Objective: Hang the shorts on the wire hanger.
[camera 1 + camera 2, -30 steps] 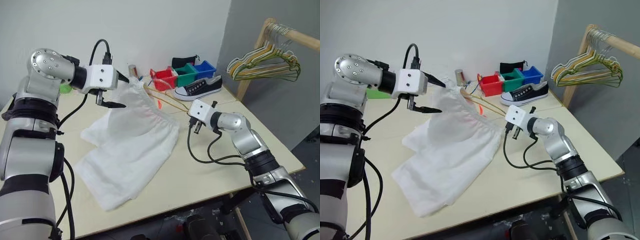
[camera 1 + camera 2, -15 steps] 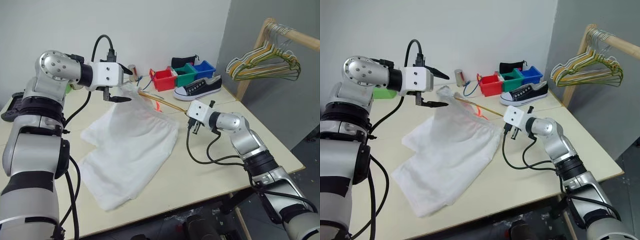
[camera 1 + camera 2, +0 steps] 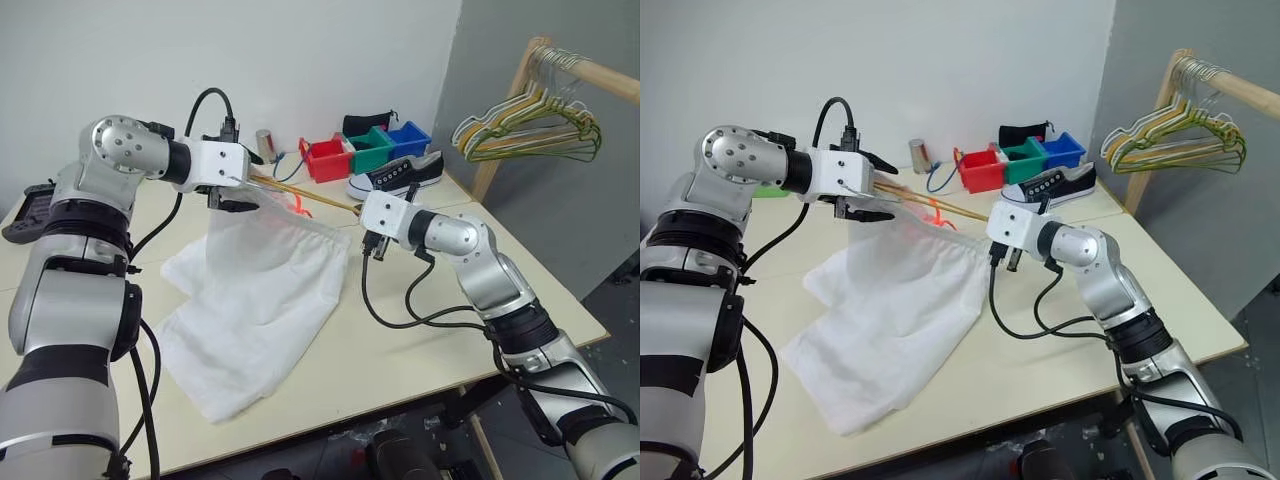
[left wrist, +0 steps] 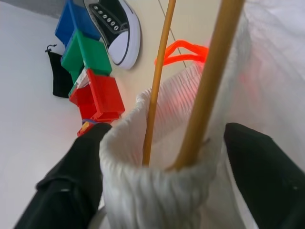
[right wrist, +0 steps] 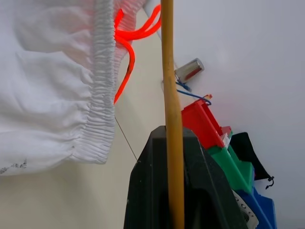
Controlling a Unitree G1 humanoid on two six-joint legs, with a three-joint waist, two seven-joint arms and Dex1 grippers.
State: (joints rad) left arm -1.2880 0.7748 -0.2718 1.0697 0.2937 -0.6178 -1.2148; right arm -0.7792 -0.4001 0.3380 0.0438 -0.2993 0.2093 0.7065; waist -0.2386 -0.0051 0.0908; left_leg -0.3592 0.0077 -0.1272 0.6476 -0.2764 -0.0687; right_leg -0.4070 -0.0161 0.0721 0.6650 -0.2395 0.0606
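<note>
The large white soft cloth shorts [image 3: 250, 300] sprawl across the middle of the pale worktop [image 3: 420, 340], legs trailing toward its near edge, gathered elastic waistband lifted off the surface toward the far side. The thin yellow-orange wire hanger [image 3: 300, 197] runs through that raised waistband, slanting between the two arms above the worktop. In the left wrist view two of its wires [image 4: 205, 90] go down into a bunched fold of ribbed waistband.

The left gripper [image 3: 232, 196] is up at the lifted corner of the shorts, and its two black fingers [image 4: 76, 181] stand apart, one on each side of that fold with the wires between them. Whether the pads actually press the cloth, I can't tell.

The right gripper [image 5: 174, 143] is at the other end, beside the waistband's edge, its black fingers together and clamped on a wire of the hanger, which runs straight up between them in the right wrist view. An orange drawstring [image 5: 128, 36] dangles from the waistband close by.

Along the far edge of the worktop: red, green and blue plastic bins [image 3: 365, 148] and a black-and-white sneaker [image 3: 395, 177]. Off the right side, a bunch of wire hangers [image 3: 530, 125] hangs on a wooden rail [image 3: 590, 72].
</note>
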